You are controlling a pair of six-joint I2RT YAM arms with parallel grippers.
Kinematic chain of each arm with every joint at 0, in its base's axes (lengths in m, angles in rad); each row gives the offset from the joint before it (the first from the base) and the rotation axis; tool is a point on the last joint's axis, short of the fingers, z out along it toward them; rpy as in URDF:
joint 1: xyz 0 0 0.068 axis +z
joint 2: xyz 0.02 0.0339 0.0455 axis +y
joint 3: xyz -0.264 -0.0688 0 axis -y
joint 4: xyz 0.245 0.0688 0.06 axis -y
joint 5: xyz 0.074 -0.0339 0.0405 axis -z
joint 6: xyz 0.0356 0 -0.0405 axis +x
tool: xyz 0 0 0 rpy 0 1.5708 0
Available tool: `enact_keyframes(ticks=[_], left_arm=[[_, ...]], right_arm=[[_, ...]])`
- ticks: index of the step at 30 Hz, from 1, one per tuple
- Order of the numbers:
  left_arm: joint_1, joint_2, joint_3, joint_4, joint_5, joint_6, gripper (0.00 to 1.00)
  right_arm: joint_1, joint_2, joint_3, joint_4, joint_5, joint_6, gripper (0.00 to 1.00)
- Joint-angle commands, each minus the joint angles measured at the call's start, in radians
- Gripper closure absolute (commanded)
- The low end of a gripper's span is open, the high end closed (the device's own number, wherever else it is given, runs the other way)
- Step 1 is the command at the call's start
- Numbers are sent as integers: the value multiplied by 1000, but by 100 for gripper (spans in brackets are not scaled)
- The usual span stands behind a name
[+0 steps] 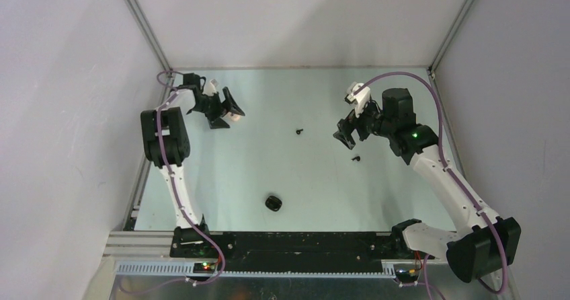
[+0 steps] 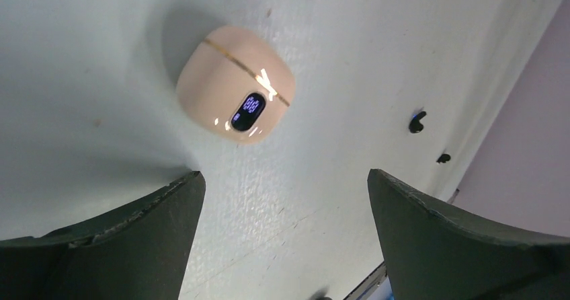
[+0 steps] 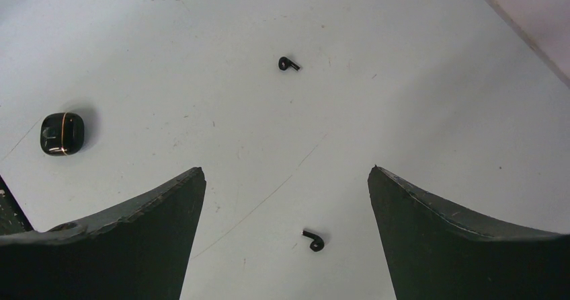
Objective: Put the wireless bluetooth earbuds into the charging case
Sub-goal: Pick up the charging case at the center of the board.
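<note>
Left end effector (image 2: 283, 179) and right end effector (image 3: 286, 173) gape empty; black earbud (image 3: 313, 241) lies seemingly clear of edges.

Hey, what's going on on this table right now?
Nothing is held. The left gripper, fingers spread, hovers near a closed cream case with a lit display. The right gripper, likewise open, hovers near two black earbuds lying loose on the table. A closed black case sits apart from them.
</note>
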Motion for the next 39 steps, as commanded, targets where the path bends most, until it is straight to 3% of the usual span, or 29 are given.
enact_keyframes(ticks=[1, 7, 11, 14, 18, 22, 28, 30, 34, 39], left_arm=[[1, -98, -40, -19, -125, 45, 1], [0, -251, -34, -63, -146, 149, 0], [-5, -468, -67, -72, -191, 271, 0], [-11, -645, -173, -23, -300, 394, 1], [-10, -941, -376, 112, -325, 518, 1], [-9, -1147, -552, 189, -306, 542, 1], [-9, -1325, -640, 48, -166, 669, 1], [-9, -1398, -691, 24, -127, 701, 1], [-9, -1577, -841, 124, -112, 716, 1], [-8, -1623, -891, 123, -80, 763, 0]], right_arm=[[-3, -24, 2, 24, 19, -2, 2], [-7, -68, -1, 87, 190, 19, 0], [-11, -143, -43, 155, 215, 19, 1], [-30, -158, -64, 132, 35, -14, 1], [-19, -128, -63, 67, -124, -87, 1], [158, -95, -50, 76, -18, -154, 1], [450, 37, -48, 96, 154, -241, 0], [504, 94, -48, 110, 153, -219, 0], [590, 231, -46, 161, 204, -155, 1], [647, 402, 24, 146, 294, -56, 1]])
